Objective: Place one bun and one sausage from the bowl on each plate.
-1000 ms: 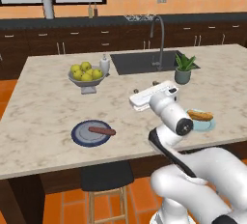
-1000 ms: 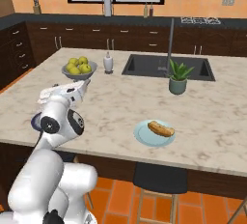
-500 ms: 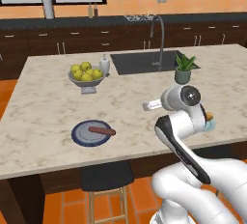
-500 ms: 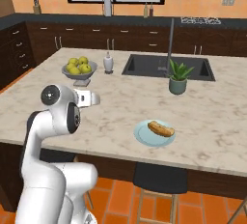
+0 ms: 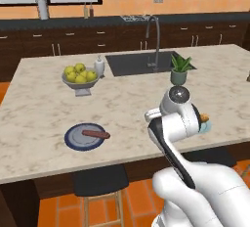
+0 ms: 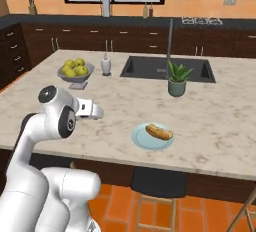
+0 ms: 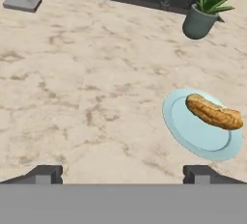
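The marble island counter (image 6: 215, 126) is spanning mid-frame. The dark-rimmed plate (image 5: 74, 141), lower left in the left base view, is carrying a sausage (image 5: 96, 134). The light-blue plate (image 7: 193, 131), right of centre in the hand view, is holding a bun (image 7: 213, 112). The gripper (image 7: 123, 174) is standing wide open, gripping nothing.

A bun (image 6: 159, 132) is lying on a plate (image 6: 142, 138) in front of the potted plant (image 6: 177, 78); a sausage (image 5: 95, 134) is lying on another plate (image 5: 73, 139) in front of the fruit bowl (image 5: 80, 76).
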Controlling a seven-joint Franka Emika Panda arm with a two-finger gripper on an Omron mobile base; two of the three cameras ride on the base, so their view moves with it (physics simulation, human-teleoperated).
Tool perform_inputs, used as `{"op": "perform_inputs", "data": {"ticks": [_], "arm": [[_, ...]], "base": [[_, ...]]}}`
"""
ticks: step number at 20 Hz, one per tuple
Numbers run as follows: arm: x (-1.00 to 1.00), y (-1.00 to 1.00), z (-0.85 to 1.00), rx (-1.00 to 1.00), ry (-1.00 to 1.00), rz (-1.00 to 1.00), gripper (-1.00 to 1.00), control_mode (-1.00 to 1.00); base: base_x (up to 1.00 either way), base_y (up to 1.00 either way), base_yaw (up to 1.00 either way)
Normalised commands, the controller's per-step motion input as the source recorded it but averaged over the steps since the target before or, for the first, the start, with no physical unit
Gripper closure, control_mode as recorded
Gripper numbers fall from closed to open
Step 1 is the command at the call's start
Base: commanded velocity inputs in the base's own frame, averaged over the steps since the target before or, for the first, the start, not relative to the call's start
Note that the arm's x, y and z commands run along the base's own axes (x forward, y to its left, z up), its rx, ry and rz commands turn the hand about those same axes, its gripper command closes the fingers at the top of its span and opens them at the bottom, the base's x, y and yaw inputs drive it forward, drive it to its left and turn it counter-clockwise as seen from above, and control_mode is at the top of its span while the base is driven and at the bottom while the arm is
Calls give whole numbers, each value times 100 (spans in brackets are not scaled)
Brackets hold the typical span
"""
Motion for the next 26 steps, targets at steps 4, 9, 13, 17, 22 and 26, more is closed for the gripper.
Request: {"op": "perform_inputs", "data": {"ticks": [4, 9, 13, 17, 22, 26], "arm": [[0, 0, 0, 0, 0, 0, -100, 100], [0, 0, 0, 0, 0, 0, -100, 100], [0, 0, 0, 0, 0, 0, -100, 100], [0, 0, 0, 0, 0, 0, -100, 100], [-5, -36, 2, 13, -9, 0, -100, -100], [-3, -99, 31, 41, -17, -5, -100, -100]], "base": [[0, -100, -26], [17, -100, -17], [48, -100, -4], [54, -100, 0], [3, -60, 0], [0, 0, 0]]}}
